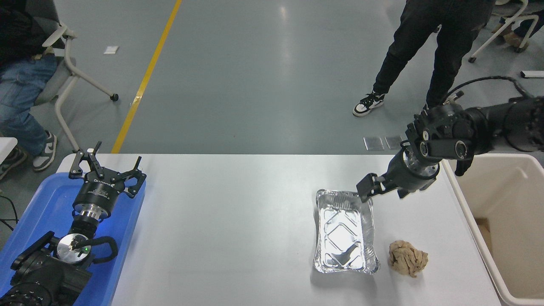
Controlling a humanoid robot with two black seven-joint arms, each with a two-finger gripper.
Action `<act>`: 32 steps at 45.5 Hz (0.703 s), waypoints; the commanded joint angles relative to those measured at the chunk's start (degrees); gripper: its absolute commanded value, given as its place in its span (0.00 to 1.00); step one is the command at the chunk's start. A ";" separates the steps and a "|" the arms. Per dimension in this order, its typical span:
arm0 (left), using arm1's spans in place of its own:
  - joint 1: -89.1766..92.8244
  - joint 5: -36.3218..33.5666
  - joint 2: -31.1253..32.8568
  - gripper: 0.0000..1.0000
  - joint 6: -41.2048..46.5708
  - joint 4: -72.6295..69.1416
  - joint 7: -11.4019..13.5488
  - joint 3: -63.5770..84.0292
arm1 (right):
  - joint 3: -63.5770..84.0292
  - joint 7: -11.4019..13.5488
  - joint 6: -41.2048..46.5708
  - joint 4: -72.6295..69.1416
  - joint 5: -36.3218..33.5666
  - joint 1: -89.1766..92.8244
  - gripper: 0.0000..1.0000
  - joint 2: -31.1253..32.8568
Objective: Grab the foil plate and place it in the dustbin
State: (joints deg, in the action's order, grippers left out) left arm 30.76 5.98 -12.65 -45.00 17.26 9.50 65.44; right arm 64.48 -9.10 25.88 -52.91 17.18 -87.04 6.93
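Observation:
The foil plate lies flat on the white table, right of the middle, shiny with a crimped rim. The dustbin is a big cream tub at the table's right edge. My right gripper comes in from the right and is still moving, well above the plate's far right corner; its fingers point down-left and look open, and it holds nothing. My left gripper is parked open over the blue tray at the lower left.
A crumpled brown paper ball lies just right of the plate's near end. A blue tray sits at the left edge. A person stands beyond the table's far right; another sits at the far left.

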 commanded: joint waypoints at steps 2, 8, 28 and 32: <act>0.09 -0.01 0.00 0.99 0.00 -0.03 -0.01 -0.14 | -3.04 1.63 -4.34 11.15 1.01 14.08 1.00 -2.71; 0.09 -0.01 0.00 0.99 0.00 -0.03 -0.01 -0.05 | -4.97 2.25 -5.75 12.65 3.56 16.72 1.00 -3.33; 0.09 -0.01 0.00 0.99 0.00 0.06 -0.01 -0.14 | -8.23 2.16 -6.98 13.44 6.38 18.04 0.00 -3.68; 0.09 -0.01 0.00 0.99 0.00 0.06 -0.01 -0.14 | -8.23 2.07 -6.81 13.27 6.46 17.87 0.00 -4.56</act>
State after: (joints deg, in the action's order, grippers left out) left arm 30.85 5.98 -12.66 -45.00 17.29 9.49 65.34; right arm 57.18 -6.97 19.33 -40.08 23.21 -69.72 3.44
